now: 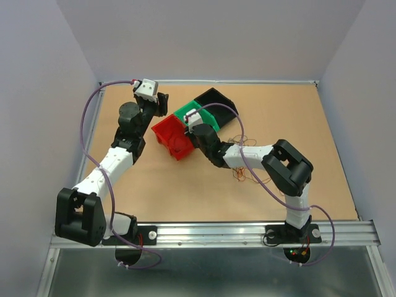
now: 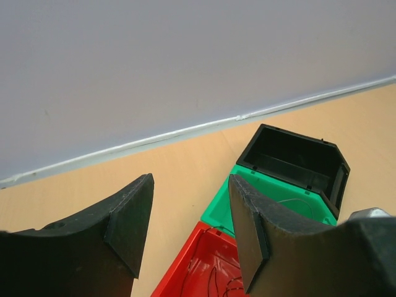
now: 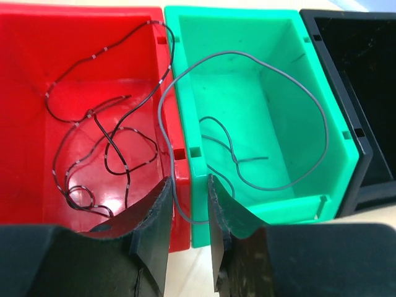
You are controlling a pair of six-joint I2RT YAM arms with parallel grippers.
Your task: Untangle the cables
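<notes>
Seen from above, three open-topped plastic bins sit in a touching row at about 11 o'clock from the middle of the bare wooden table [image 1: 309, 124]. They apparently serve as sorting trays, one per wire colour. The red rectangular bin [image 3: 80, 13] holds several thin dark wires with pale bands [image 3: 108, 145], curled loosely on its floor. The green bin [image 3: 229, 12] beside it holds a short grey wire and most of a longer, springy thin grey wire [image 3: 230, 52], whose loop arcs over the bin. The black bin [image 3: 371, 93] at the end looks empty, though its interior is too dark to be sure. The right gripper [image 3: 190, 216] hangs over the wall shared by the red and green bins. Its jaws stand a narrow gap apart, and the tail of the long grey wire crosses that gap, draped over the green bin's near rim rather than visibly pinched. My guess is that this wire is being delivered to the green bin and its tail needs tucking in. The unsorted tangle of fine reddish-orange cables [image 1: 242, 176] lies near 4 o'clock, beside the right forearm, so much remains. The left gripper [image 2: 189, 229] is parked toward 10 o'clock, jaws wide apart and holding nothing, probably to keep clear.
</notes>
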